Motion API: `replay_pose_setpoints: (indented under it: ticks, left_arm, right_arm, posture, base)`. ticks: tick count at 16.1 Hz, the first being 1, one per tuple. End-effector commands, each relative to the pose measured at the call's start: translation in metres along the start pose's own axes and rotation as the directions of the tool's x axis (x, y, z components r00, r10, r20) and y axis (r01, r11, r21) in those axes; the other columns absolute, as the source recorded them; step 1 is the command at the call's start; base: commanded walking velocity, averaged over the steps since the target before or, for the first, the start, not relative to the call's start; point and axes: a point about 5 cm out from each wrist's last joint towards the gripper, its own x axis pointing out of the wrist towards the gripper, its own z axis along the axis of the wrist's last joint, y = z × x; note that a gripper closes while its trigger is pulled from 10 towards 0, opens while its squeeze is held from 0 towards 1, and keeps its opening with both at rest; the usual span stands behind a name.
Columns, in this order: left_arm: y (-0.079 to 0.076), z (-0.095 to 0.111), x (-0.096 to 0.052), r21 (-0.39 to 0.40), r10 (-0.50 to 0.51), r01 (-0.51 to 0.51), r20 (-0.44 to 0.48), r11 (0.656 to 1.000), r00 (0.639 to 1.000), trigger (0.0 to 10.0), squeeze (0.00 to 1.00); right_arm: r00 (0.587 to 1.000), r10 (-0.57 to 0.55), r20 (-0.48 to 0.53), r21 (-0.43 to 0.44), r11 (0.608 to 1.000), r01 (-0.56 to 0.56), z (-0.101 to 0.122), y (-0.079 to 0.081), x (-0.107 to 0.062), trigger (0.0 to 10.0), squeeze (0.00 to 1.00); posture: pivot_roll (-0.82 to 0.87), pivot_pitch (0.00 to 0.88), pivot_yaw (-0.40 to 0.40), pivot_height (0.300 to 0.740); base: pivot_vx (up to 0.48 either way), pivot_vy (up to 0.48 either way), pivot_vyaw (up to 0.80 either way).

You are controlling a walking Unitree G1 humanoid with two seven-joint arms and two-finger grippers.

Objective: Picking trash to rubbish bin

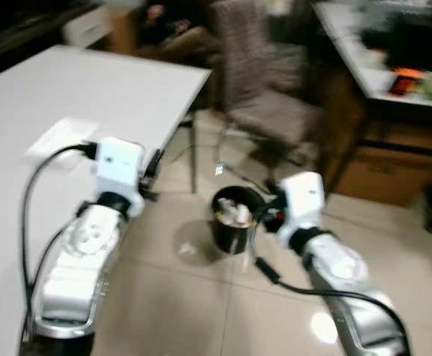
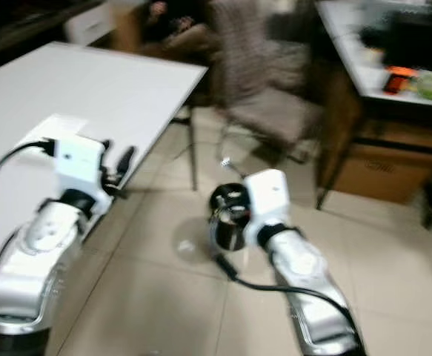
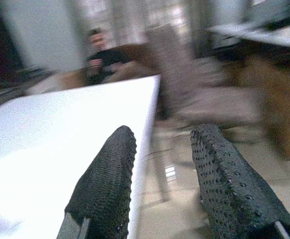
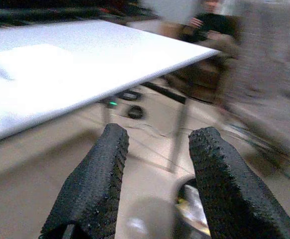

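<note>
The rubbish bin (image 1: 233, 220) stands on the floor (image 1: 164, 297) right of the table (image 1: 67, 96), trash (image 1: 234, 213) inside it; a chair (image 1: 264, 89) stands behind it; a person (image 3: 101, 59) sits beyond the table.

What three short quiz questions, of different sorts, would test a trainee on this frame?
1. True or false: the rubbish bin already holds trash.
2. Which gripper is nearer the bin: A) left gripper, B) right gripper?
3. Fill in: the flat white paper lies on the ____.

Key:
1. True; pale crumpled pieces show inside the black bin on the tiled floor.
2. B; the right wrist view shows the bin's rim just past its open fingers, while the left gripper, also open and empty, sits by the edge of the white table.
3. Table.
</note>
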Motion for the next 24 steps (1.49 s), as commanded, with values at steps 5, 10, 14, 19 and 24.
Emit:
replay_pose_setpoints:
  ticks: [5, 10, 14, 19, 24]
  left_arm:
    - [-0.001, -0.001, 0.003, 0.019, 0.017, -0.017, -0.009, 1.000, 1.000, 10.0, 0.00]
    - [-0.002, -0.003, 0.007, 0.020, 0.022, -0.021, -0.020, 1.000, 1.000, 10.0, 0.00]
    - [-0.001, -0.005, 0.008, 0.018, 0.021, -0.020, -0.030, 1.000, 0.999, 10.0, 0.00]
    - [-0.006, -0.007, 0.009, -0.003, -0.005, 0.005, -0.035, 1.000, 0.999, 10.0, 0.00]
    - [-0.011, -0.015, 0.006, -0.021, -0.003, 0.002, -0.051, 1.000, 0.999, 10.0, 0.00]
  right_arm:
    - [0.999, -0.034, 0.000, -0.024, 0.999, 0.034, -0.001, -0.008, -0.003, 10.0, 0.00]
    - [1.000, -0.025, -0.002, -0.035, 0.999, 0.025, -0.001, -0.007, -0.003, 10.0, 0.00]
    - [0.999, -0.041, -0.004, -0.017, 0.999, 0.041, -0.003, -0.008, -0.005, 10.0, 0.00]
    - [0.998, -0.067, -0.011, -0.021, 0.998, 0.067, -0.006, -0.011, -0.008, 10.0, 0.00]
    - [0.994, -0.096, -0.050, -0.024, 0.995, 0.095, -0.009, -0.020, -0.014, 10.0, 0.00]
  posture:
    - [-0.05, 0.007, -0.017, 0.740]
    - [-0.05, 0.007, -0.015, 0.740]
    - [-0.05, 0.006, -0.012, 0.740]
    - [-0.06, 0.006, -0.008, 0.740]
    - [-0.07, 0.007, -0.047, 0.740]
  base:
    - [0.277, 0.000, 0.80]
    - [0.293, 0.000, 0.80]
    - [0.293, 0.000, 0.00]
    - [0.295, 0.000, 0.00]
    - [0.295, 0.000, 0.00]
